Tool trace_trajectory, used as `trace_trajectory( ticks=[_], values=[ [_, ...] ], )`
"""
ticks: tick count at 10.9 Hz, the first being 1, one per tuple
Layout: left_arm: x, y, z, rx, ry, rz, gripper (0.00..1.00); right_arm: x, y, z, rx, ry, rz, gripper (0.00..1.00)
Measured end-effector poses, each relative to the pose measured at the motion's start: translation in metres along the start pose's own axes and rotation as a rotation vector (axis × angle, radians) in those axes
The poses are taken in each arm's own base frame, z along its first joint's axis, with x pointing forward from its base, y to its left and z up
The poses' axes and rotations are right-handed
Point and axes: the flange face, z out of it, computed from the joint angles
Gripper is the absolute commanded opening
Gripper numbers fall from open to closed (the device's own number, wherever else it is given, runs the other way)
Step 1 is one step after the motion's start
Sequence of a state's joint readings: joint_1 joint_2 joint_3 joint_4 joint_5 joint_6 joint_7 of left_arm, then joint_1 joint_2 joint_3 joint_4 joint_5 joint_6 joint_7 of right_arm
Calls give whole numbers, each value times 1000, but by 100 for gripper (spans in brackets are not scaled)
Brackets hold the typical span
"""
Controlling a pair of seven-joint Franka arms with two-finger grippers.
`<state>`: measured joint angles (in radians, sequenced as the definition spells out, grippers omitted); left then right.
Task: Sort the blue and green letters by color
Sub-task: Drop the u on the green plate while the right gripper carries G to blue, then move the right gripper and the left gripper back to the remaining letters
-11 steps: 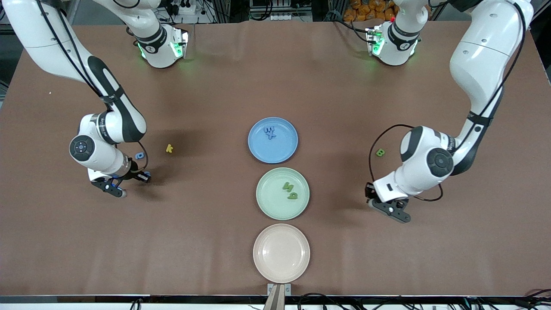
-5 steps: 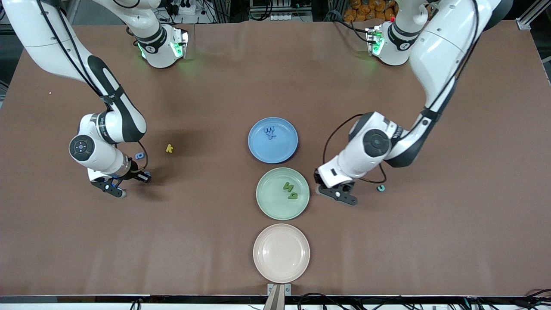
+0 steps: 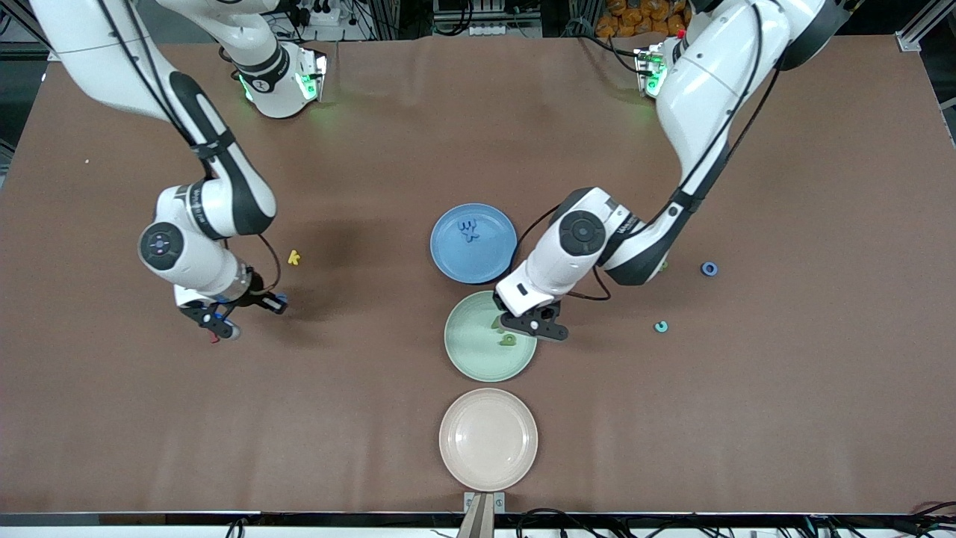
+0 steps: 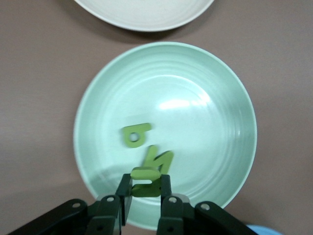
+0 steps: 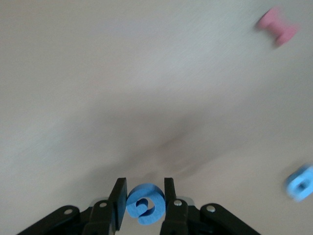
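Since the frame half a second before, the left gripper had swung from the bare table beside the green plate to hang over that plate's rim nearest the left arm's end of the table, and the right gripper had shifted a little toward the table's middle. In the left wrist view the left gripper was closed on a green letter, held above the plate, where two more green letters, a "9" shape and an N, lay on the floor of the dish. The right gripper was closed on a blue letter over bare table near the right arm's end; a pink piece and another blue piece lay on the table below it, blurred. The blue plate, at the table's centre, held blue letters. A yellow k sat between the right gripper and the blue plate. With the left arm moved aside, a blue ring showed toward the left arm's end, and the teal letter lay unmoved. The beige plate stood by the edge nearest the camera.
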<state>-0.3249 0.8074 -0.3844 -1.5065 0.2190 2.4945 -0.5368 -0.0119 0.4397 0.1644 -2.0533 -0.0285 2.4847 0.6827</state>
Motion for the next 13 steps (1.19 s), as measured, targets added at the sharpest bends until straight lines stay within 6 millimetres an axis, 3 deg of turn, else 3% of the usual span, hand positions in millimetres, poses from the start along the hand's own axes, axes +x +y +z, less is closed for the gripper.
trace_trajectory(
  ticks=[1,2,4,7,9,11,12,13],
  values=[
    [-6,10,14,16,7,-6,72,-21,-26,-1,8,-5,23,20],
    [-10,15,25,39,11,-1,100,-44,-51,-1,13,-13,38,20],
    [-11,18,30,60,21,9,100,-99,-97,3,9,-28,57,20],
    [4,11,17,59,53,-7,100,-169,-143,8,1,-42,72,20],
    [22,0,-7,53,94,-29,100,-219,-171,6,10,-61,74,20],
    [42,-27,-40,76,109,-70,100,-263,-202,-4,41,-79,85,20],
    [48,-38,-56,94,103,-88,100,-281,-216,-7,55,-87,87,27],
    [53,-49,-71,114,95,-97,100,-295,-228,-8,64,-94,88,99]
  ],
)
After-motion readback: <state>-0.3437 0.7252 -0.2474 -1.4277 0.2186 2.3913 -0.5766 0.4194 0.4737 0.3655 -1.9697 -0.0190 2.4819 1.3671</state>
